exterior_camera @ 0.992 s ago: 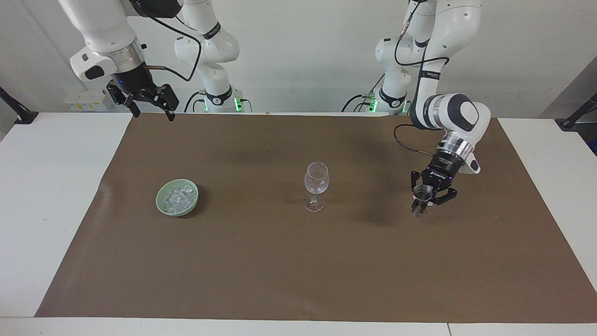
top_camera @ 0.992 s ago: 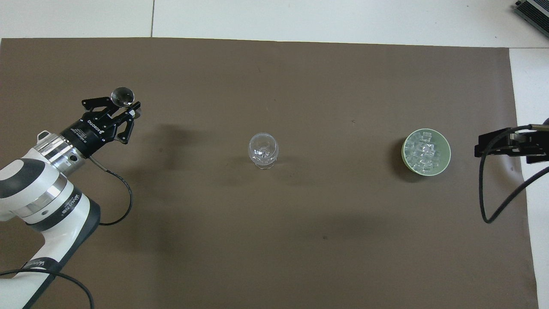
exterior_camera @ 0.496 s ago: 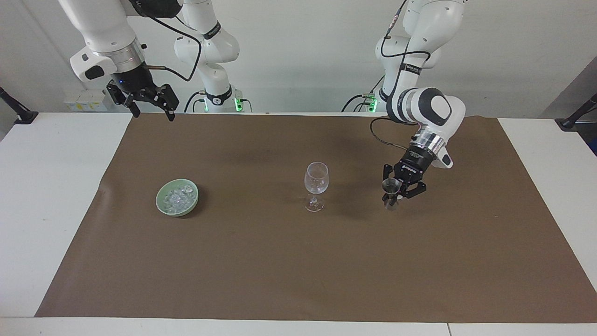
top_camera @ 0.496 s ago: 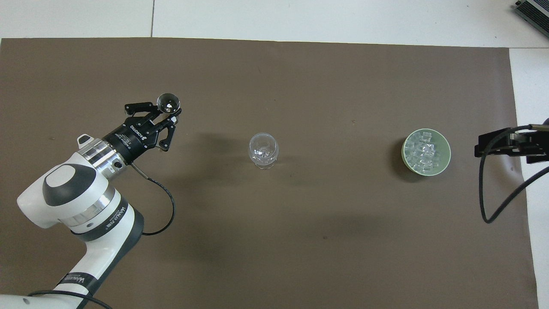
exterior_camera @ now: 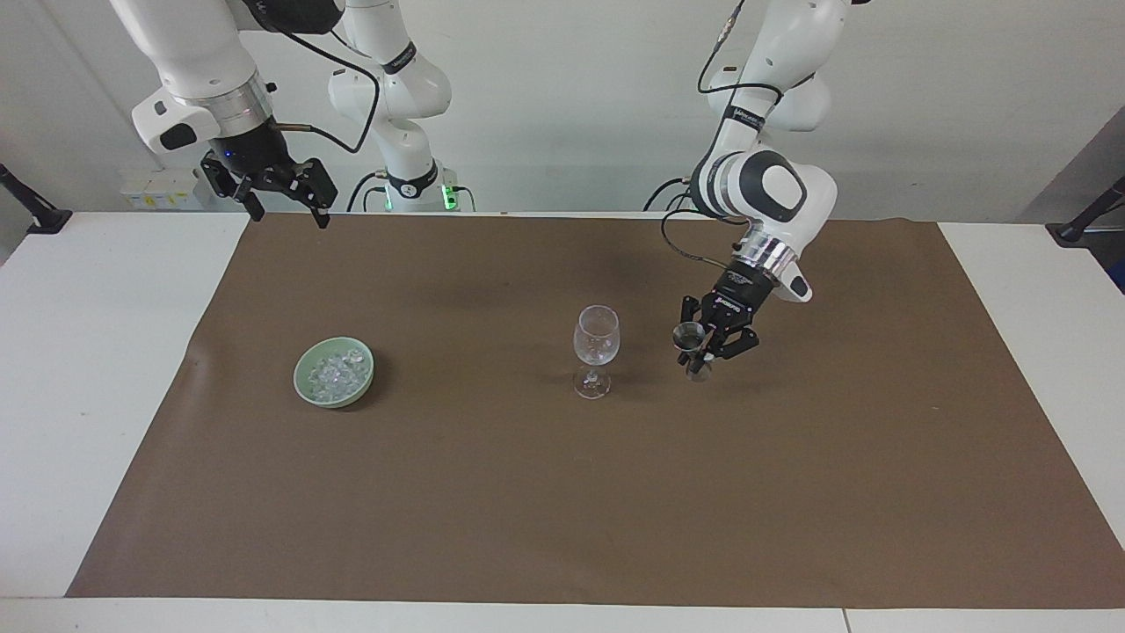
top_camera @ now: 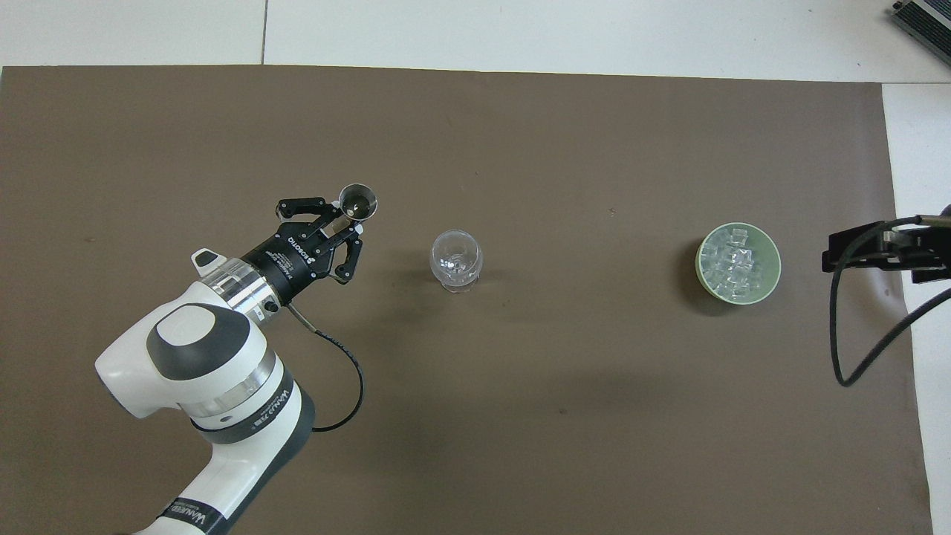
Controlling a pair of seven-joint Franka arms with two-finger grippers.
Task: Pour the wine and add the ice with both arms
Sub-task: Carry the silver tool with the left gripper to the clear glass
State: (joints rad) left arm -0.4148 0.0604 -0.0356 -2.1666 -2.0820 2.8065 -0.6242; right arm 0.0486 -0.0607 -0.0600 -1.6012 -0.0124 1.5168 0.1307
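the left gripper holds a small metal measuring cup, its fingers pinching the cup at the narrow waist. it hangs over the brown mat, just beside the wine glass, toward the left arm's end of the table. the cup's mouth is upright and sits near the level of the glass bowl, not yet over the rim.

the first risk, i think, is a knock. the glass stands on a thin stem and a small foot, so if the cup or the fingers come in too low they can push the bowl and tip it over. the second risk is a spill: if the cup tilts before its lip is above the rim, the liquid falls on the mat. the pinch is on smooth metal, so the cup could also turn in the fingers while tilting.

the right gripper waits with its fingers spread, up over the mat's short side edge, at the right arm's end. the ice lies in the green bowl, well apart from the glass, toward the right arm's end.

i cannot tell if there is liquid in the cup, or if the glass is empty. in the overhead view the right gripper is cut off by the frame.
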